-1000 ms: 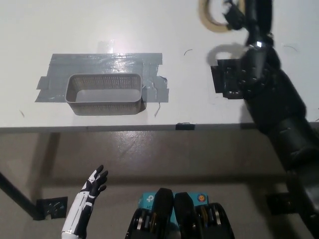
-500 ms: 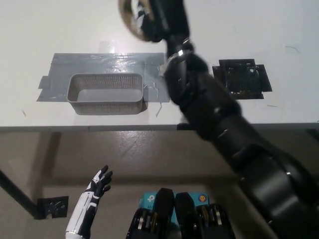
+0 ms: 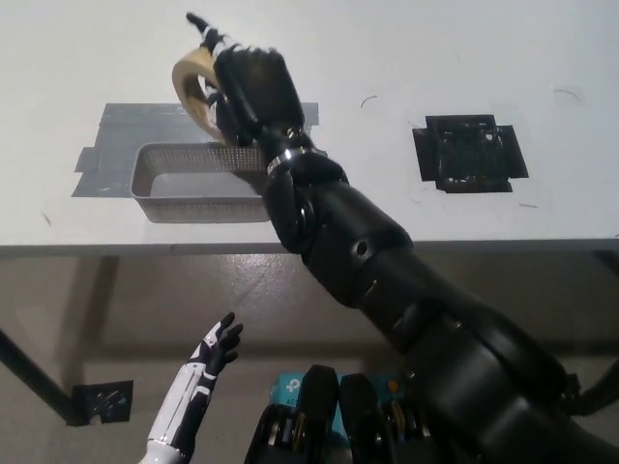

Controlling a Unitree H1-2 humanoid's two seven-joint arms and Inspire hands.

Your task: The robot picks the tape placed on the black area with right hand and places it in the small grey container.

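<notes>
Now the small grey container sits on a grey taped patch at ten o'clock on the white table, its visible inside bare. Above its right end, the right hand grips the tape, held clear of the rim. At two o'clock the black area lies well apart, open table between. Toward seven o'clock, below the table edge, the left hand rests with fingers spread.

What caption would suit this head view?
Black right hand carries the tape roll above the grey container.
</notes>
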